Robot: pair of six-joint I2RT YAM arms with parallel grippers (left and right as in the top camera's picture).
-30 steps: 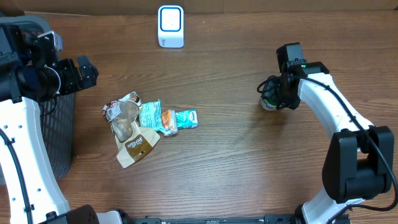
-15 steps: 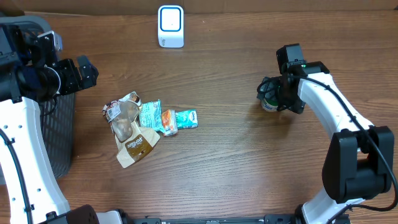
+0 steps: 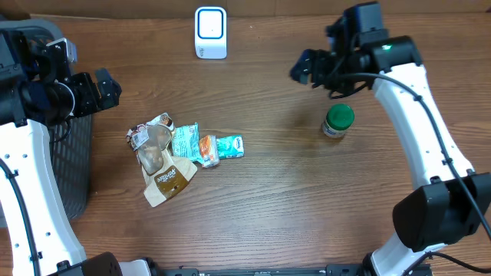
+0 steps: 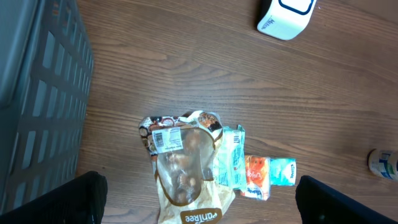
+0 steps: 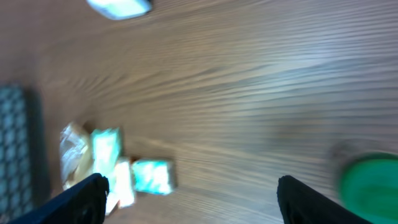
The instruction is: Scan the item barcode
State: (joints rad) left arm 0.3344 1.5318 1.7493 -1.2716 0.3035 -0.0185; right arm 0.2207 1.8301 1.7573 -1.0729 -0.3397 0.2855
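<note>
At view's edge, jar (blurred, cropped)

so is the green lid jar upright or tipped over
Upright: from overhead the jar shows its round green lid face-on, just a sliver of label below; the right gripper is clear of it.
</note>
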